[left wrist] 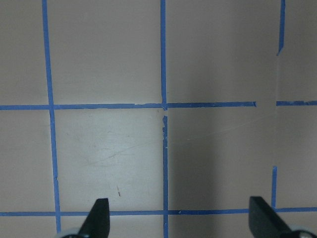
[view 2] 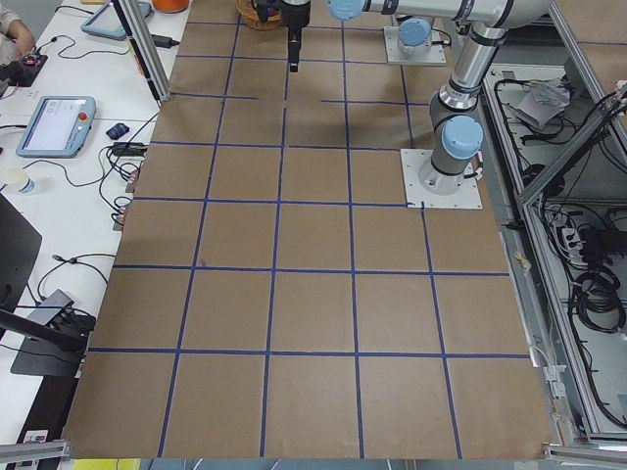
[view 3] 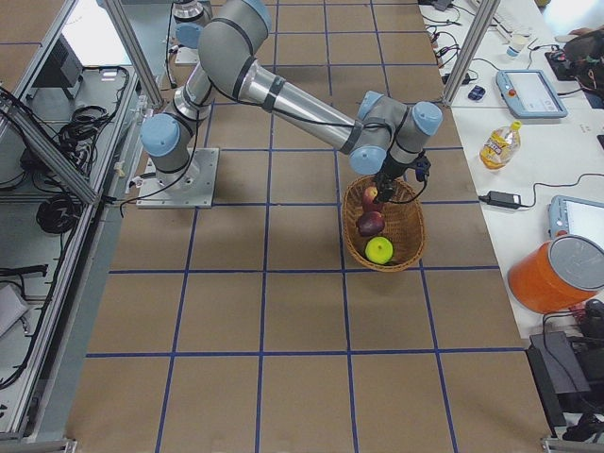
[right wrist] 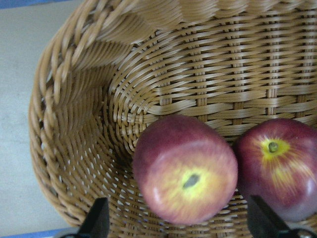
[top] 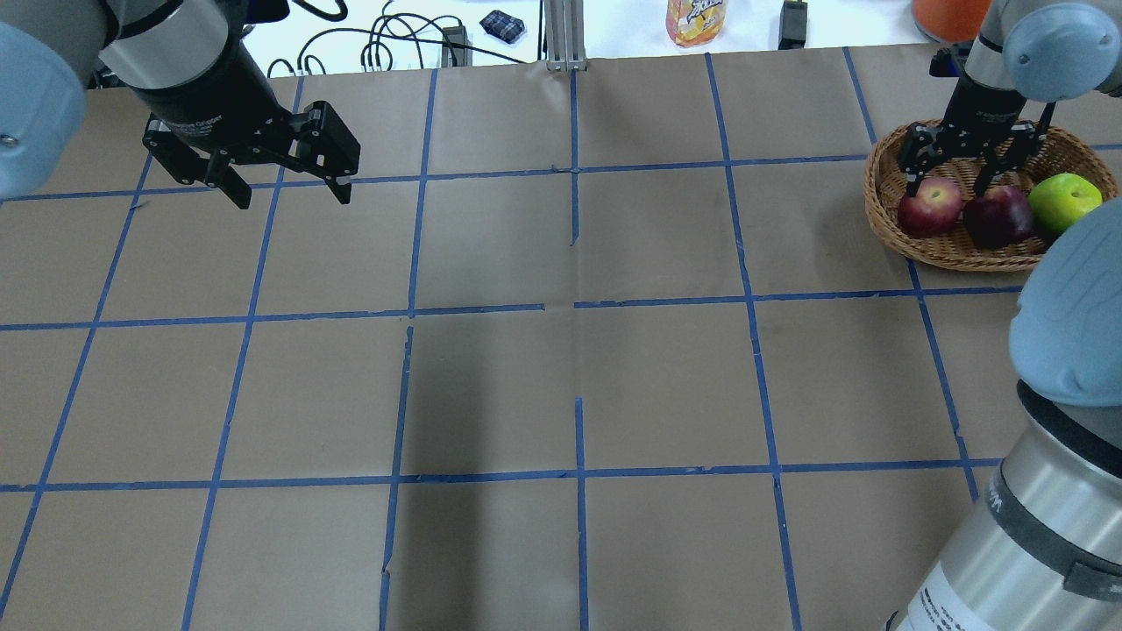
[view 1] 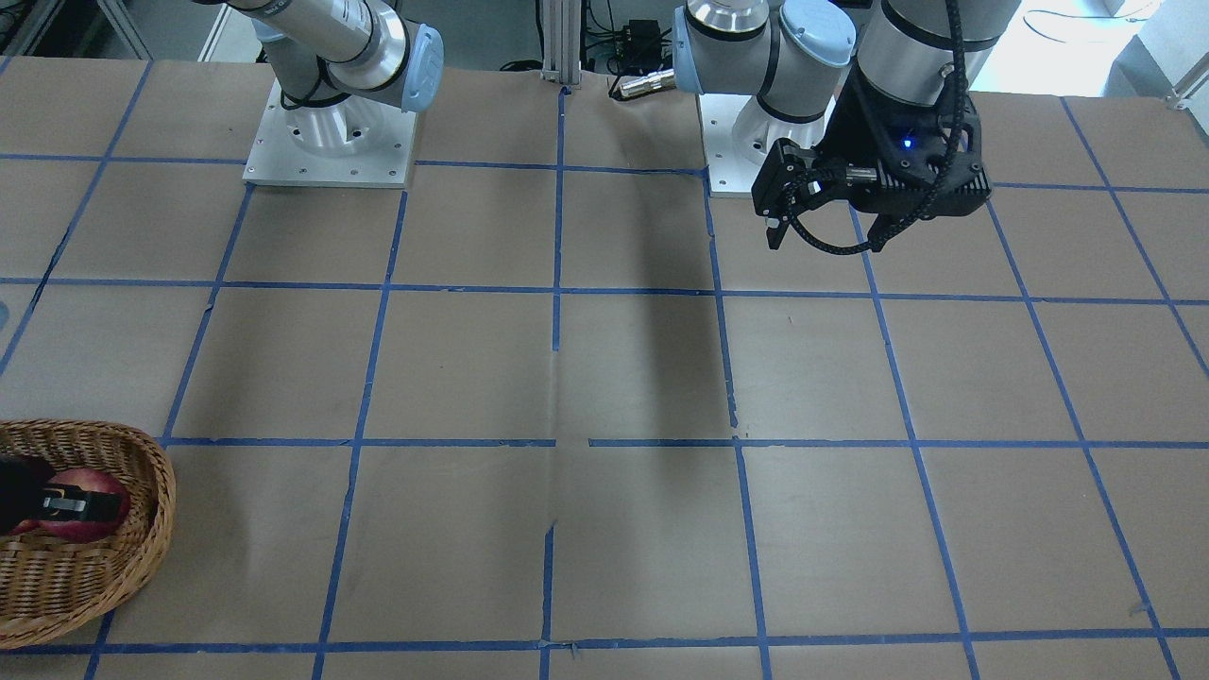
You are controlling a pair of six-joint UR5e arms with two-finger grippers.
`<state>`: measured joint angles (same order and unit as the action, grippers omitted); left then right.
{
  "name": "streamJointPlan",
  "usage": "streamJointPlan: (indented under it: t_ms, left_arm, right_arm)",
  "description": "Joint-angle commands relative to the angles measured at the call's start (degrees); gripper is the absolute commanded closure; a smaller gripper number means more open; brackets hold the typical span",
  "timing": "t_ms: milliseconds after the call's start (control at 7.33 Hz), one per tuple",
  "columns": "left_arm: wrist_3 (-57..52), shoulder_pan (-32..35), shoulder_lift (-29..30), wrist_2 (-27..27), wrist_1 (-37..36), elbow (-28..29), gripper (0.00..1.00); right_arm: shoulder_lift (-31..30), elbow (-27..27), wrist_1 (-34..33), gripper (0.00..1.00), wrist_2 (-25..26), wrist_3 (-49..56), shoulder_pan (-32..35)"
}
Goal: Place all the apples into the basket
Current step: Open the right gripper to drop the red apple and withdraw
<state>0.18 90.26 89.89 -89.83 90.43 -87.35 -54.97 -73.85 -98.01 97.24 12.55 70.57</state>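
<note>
Overhead exterior view has the basket [top: 955, 256] at the upper right of the frame, its right end cut off by the right arm's pale blue joint cap. All three apples lie inside it in a row: the red apple [top: 931, 207] on the left, the maroon apple [top: 997, 216] in the middle and the green apple [top: 1064, 201] on the right. The right fingers [top: 914, 171] hang over the basket, spread apart and released, grasping nothing. In the right wrist view their tips sit at the bottom corners with the red apple between them. Whether the right-hand tip brushes the maroon apple cannot be told, and the green apple falls outside that frame. In the front-facing view the basket sits in the lower left corner, sliced by the frame edge. Only parts of two of the apples show there, behind a dark finger. In the exterior left view the basket is a small scrap at the top edge, its contents unreadable. The left fingers [top: 232, 186], upper left in the overhead view, are also spread and hold nothing, above bare tabletop [top: 561, 394] crossed by blue tape lines [left wrist: 163, 49].
</note>
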Motion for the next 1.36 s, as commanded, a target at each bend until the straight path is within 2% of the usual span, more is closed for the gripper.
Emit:
streamJointPlan:
  t_ms: [0,273,545,818,955,1227]
  left_arm:
    - [0.0,-0.09,-0.06,-0.17,0.18,-0.01,0.0]
    - [0.09,-0.35,-0.15,-0.17,0.53,-0.01,0.0]
    - [0.09,-0.35,-0.15,0.09,0.54,-0.01,0.0]
    - [0.09,-0.44,-0.15,0.18,0.45,-0.01,0.0]
    - [0.09,-0.44,-0.15,0.18,0.27,-0.01,0.0]
    - [0.09,-0.44,-0.24,0.1,0.18,-0.01,0.0]
  right_arm:
    - [-5.81,-0.24,5.51,0.0,-0.9,-0.16,1.75]
    - [-11.88,-0.33,11.06,0.0,-0.73,-0.42,8.67]
    - [-17.51,-0.94,11.53,0.0,-0.99,-1.9,15.62]
    - [-24.27,-4.88,16.24,0.0,-3.18,-9.63,17.58]
    - [-27.53,-6.82,16.36,0.0,-7.02,-11.39,17.67]
    - [-32.55,-12.95,16.45,0.0,-8.03,-13.6,19.33]
